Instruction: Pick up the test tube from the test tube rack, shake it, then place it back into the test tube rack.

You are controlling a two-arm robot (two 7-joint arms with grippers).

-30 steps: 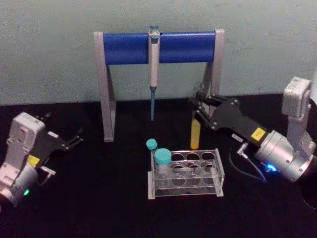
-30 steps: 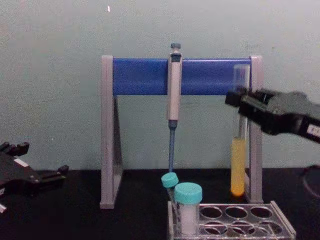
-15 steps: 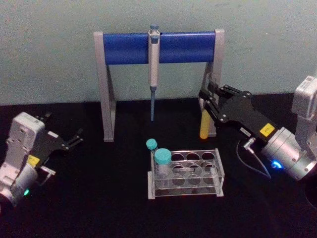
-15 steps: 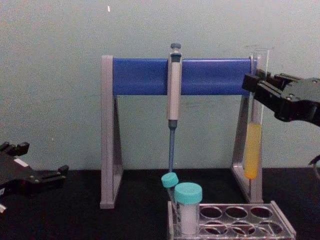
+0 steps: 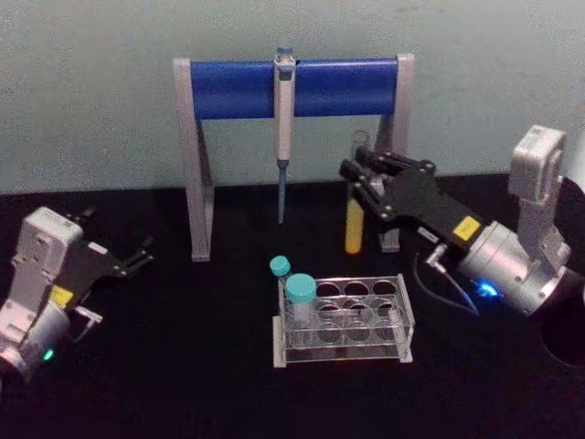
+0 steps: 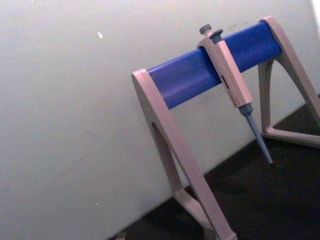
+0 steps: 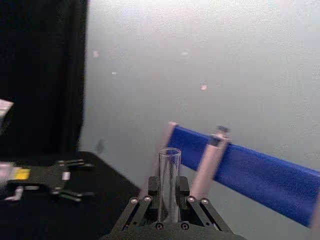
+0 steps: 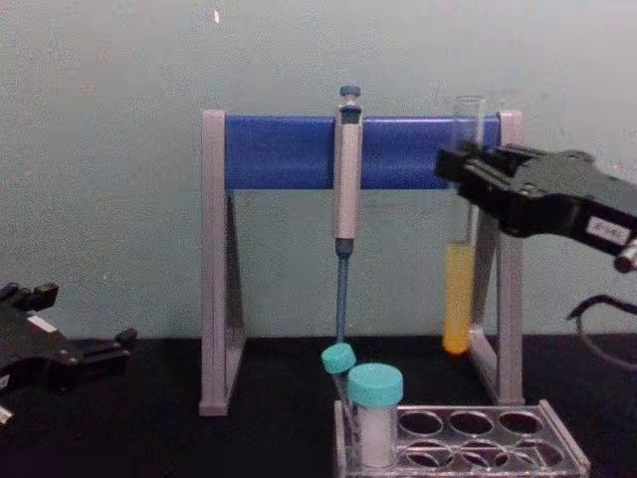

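Observation:
The test tube [image 5: 353, 227], a long clear glass tube with yellow-orange liquid in its lower part, hangs upright in the air behind the test tube rack [image 5: 403, 322]. My right gripper [image 5: 360, 179] is shut on the tube's upper part. From the chest, the tube [image 8: 459, 299] hangs well above the rack [image 8: 559, 441], just left of the stand's right leg, held by the right gripper [image 8: 464, 175]. The right wrist view shows the tube's open mouth [image 7: 169, 172] rising between the fingers. My left gripper [image 5: 141, 255] is held open above the table at the far left.
A tall grey-and-blue pipette stand [image 5: 228, 89] stands behind the rack, with a pipette [image 5: 283, 110] hanging from its bar. A wide teal-capped vial [image 5: 300, 294] and a thin teal-capped tube [image 5: 280, 267] sit at the rack's left end. The table is black.
My right gripper swung the tube up and to the right, then back left; it now hangs left of the stand's right leg. The left arm has not moved.

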